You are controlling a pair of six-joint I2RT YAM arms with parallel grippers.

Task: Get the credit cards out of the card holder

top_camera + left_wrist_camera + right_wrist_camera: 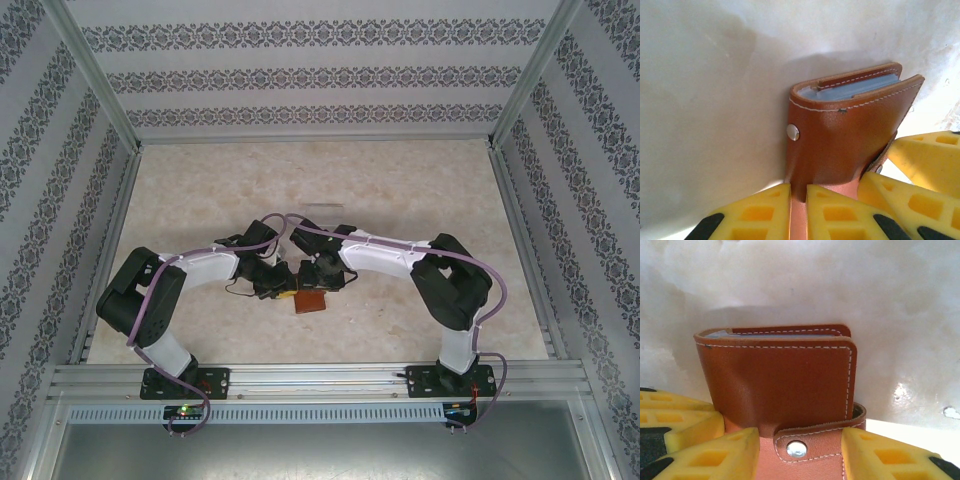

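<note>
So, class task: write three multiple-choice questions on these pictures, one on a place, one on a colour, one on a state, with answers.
1. Where is the card holder? A at the table's far edge; B between the left pincer and right pincer; C on the rail.
2. Its inner pockets are: A green; B grey-blue; C yellow.
3. It is: A folded; B spread flat; C torn.
Answers: B, yellow fingers flank it in both wrist views; B, grey-blue shows at its top edge; A, its covers lie together.
</note>
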